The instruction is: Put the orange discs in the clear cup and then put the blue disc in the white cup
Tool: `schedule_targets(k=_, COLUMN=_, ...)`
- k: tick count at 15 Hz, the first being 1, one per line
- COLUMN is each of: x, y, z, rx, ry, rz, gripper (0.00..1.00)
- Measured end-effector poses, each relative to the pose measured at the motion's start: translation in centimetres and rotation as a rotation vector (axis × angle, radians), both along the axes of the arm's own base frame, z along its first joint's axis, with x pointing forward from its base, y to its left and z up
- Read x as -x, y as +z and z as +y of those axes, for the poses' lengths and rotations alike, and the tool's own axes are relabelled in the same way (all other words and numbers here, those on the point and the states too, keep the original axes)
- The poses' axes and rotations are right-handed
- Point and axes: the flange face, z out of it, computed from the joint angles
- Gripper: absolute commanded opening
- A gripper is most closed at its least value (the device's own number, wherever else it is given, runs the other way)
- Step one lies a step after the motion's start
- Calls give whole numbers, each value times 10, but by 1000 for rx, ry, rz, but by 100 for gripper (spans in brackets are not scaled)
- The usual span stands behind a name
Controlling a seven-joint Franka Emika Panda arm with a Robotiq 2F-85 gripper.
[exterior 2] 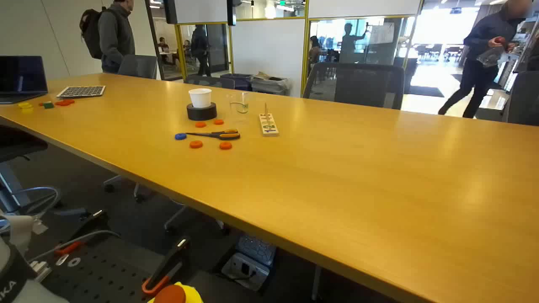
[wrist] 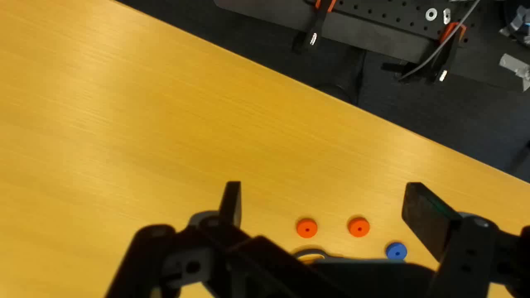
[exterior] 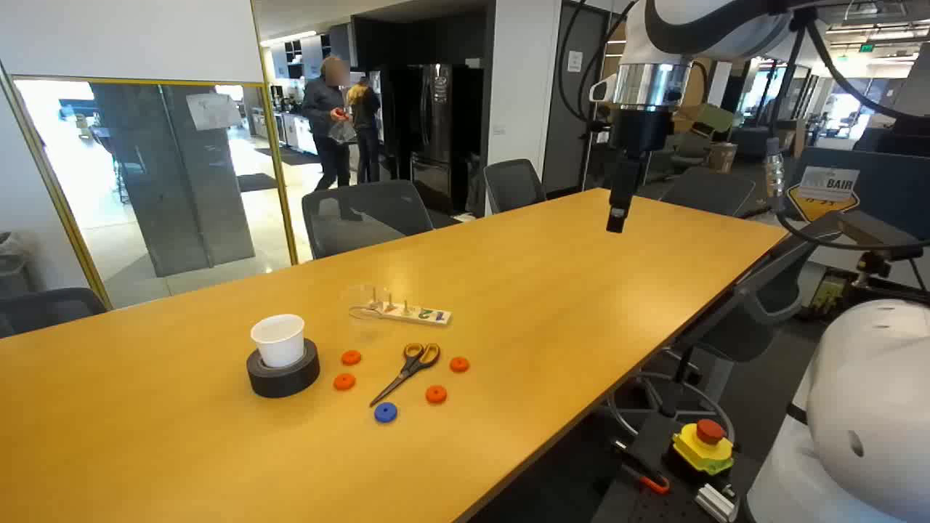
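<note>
Several orange discs (exterior: pixel 436 394) (exterior 2: pixel 196 144) lie flat on the table around the scissors in both exterior views; two show in the wrist view (wrist: pixel 359 227). The blue disc (exterior: pixel 386 412) (exterior 2: pixel 180 136) lies near the scissors' tip, also in the wrist view (wrist: pixel 396 251). The white cup (exterior: pixel 278 341) (exterior 2: pixel 200 98) stands in a black ring (exterior: pixel 283 379). The clear cup (exterior 2: pixel 239 104) stands beside it, faint behind the pegged board in an exterior view (exterior: pixel 361 299). My gripper (exterior: pixel 616 221) is high above the table, away from the discs. Its fingers (wrist: pixel 323 184) are wide apart and empty.
Scissors (exterior: pixel 407 370) lie among the discs. A white board with upright pegs (exterior: pixel 418 313) is close to the clear cup. A laptop (exterior 2: pixel 22 78), keyboard (exterior 2: pixel 81 91) and colored pieces (exterior 2: pixel 48 104) are at the table's far end. Chairs (exterior: pixel 367 214) and people (exterior: pixel 325 116) are beyond.
</note>
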Motion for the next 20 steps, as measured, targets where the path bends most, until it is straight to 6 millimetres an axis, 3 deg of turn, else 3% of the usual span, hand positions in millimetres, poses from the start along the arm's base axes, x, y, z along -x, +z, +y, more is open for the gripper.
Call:
schedule_targets(k=8, x=1, y=7, z=-1, rx=3, ry=-2, rz=-16, gripper=100)
schedule_targets(k=11, x=-1, y=-2, z=3, rx=4, ry=1, rz=0, gripper=100)
schedule_targets(k=14, x=-15, y=-27, z=21, rx=27, ry=-18, rz=-3, gripper=100)
schedule_targets(k=20, x=-64, y=-100, z=70, rx=81, ry=-100, rz=-5, gripper=100)
